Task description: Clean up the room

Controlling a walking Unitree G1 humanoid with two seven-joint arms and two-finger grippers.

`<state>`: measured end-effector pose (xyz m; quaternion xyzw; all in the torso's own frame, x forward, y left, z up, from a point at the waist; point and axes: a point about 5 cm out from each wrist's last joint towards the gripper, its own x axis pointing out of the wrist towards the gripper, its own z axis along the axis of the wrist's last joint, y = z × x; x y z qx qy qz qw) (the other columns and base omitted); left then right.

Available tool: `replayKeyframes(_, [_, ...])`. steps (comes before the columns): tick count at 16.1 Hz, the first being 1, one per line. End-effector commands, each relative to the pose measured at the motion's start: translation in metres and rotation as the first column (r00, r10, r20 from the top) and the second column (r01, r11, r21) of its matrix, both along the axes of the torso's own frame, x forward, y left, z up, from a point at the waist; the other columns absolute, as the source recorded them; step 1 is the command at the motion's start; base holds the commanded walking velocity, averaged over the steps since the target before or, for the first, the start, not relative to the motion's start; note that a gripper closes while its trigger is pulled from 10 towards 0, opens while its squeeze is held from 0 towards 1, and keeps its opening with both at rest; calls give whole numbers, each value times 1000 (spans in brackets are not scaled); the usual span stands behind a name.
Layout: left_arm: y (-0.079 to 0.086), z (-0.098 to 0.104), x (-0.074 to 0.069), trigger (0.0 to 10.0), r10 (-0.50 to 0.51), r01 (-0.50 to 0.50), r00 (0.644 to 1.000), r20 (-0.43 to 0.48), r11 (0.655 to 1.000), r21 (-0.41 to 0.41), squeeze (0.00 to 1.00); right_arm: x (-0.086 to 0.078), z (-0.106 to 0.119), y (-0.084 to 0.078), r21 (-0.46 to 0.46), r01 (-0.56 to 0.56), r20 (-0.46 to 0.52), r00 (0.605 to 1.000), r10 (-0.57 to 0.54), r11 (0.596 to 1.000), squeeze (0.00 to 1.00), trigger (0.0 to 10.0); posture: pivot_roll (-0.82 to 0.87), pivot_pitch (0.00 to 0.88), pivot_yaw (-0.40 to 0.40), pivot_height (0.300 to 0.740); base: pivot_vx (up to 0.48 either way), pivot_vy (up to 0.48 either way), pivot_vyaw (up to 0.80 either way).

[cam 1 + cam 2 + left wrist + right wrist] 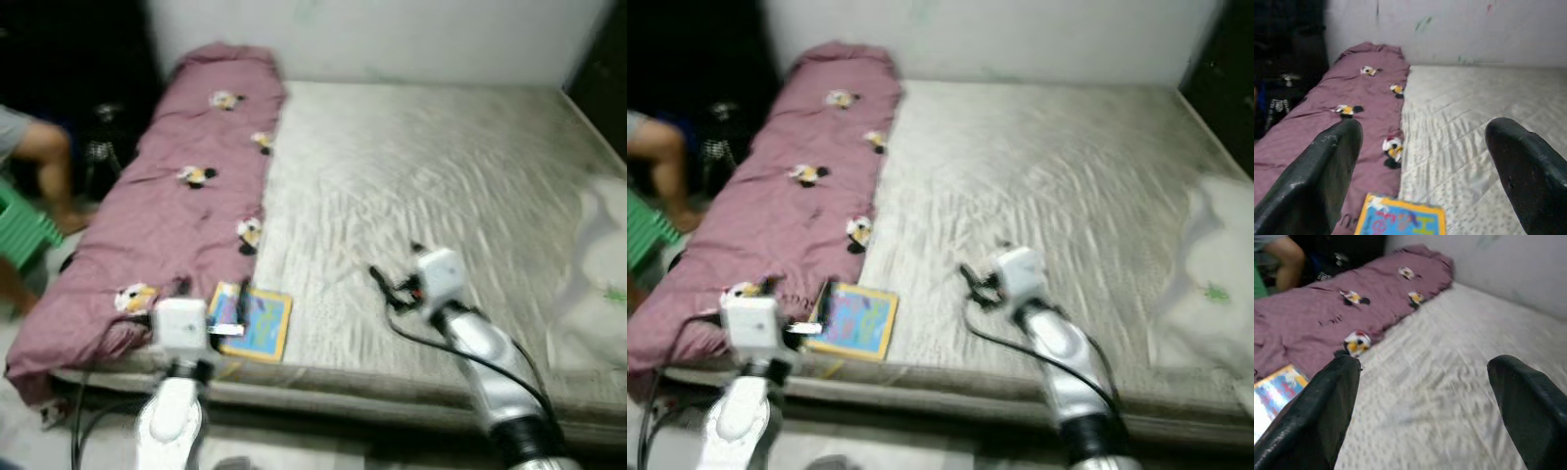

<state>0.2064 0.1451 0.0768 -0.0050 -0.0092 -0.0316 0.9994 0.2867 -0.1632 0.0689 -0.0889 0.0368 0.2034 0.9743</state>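
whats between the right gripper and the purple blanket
Only bare mattress. In the head views the right gripper hovers over it, apart from the purple blanket; the right wrist view shows the same bare stretch.

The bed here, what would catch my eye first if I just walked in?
Most likely the mauve blanket with cartoon prints, laid along the left side of the bare quilted mattress. Next, a bright blue and yellow book lying flat near the bed's front edge beside the blanket, with the left tool open right at it. The right tool hovers open over the mattress middle.
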Motion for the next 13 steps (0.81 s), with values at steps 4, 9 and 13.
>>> replayKeyframes(4, [14,-8,-5,10000,58,-56,997,-40,997,48,0,2,5,17,20,-45,23,999,44,999,0,10000,-35,0,-4,740,0,0,0])
replayKeyframes(9, [16,-7,-3,10000,57,-55,998,-35,997,54,0,5,6,16,13,-40,24,999,39,999,0,10000,-33,0,-8,740,0,0,0])
replayKeyframes(13, [18,-5,-3,10000,59,-57,998,-28,997,59,0,8,10,16,2,-41,39,998,41,999,0,10000,-35,0,-8,740,0,-216,0])
